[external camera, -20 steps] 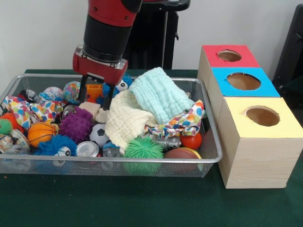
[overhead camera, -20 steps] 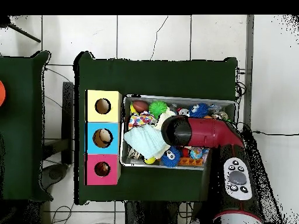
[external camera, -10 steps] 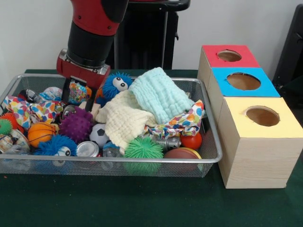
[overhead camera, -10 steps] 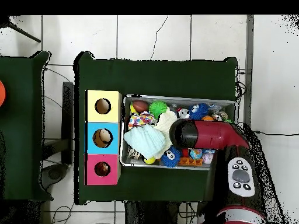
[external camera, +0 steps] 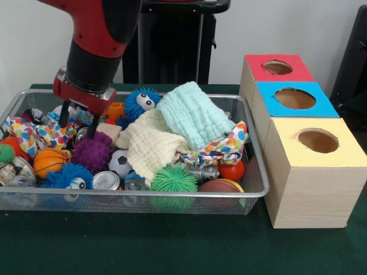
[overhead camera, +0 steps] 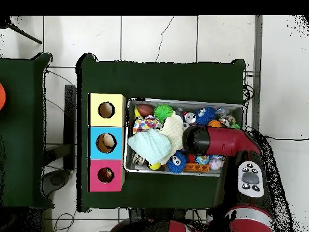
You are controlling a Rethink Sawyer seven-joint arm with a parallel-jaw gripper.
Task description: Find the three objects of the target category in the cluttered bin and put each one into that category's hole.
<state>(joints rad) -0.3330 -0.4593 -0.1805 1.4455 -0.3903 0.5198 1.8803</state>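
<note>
Three coloured holes are seen on the wooden box [external camera: 309,189] standing just beside the bin's right-hand end in the front view: a red-topped hole [external camera: 277,67] farthest back, a blue-topped hole [external camera: 295,98] in the middle and a yellow-topped hole [external camera: 317,140] nearest the front table edge. The green table [external camera: 172,246] carries both box and wire mesh bin [external camera: 143,197].

The red and black arm [external camera: 94,40] is seen over the bin's left half, and its gripper [external camera: 78,119] is lowered among the toys near the bin's back left corner. The two black fingers [external camera: 92,127] are set wide apart, with a patterned ball [external camera: 77,116] seen between them; whether the ball is actually gripped cannot be told.

A mint cloth [external camera: 192,114] is draped over a cream cloth [external camera: 152,143] at the bin's middle, and a confetti-print cloth [external camera: 221,150] lies at its right end. Along the front rim, a green spiky ball [external camera: 174,180], a blue fuzzy ball [external camera: 67,176] and a can [external camera: 106,180] are found. A basketball [external camera: 49,161] sits near the front left corner, a purple spiky ball [external camera: 92,152] just behind the can, and a small soccer ball [external camera: 120,162] beside it. A blue fuzzy ball with eyes [external camera: 141,103] rests against the back rim.
</note>
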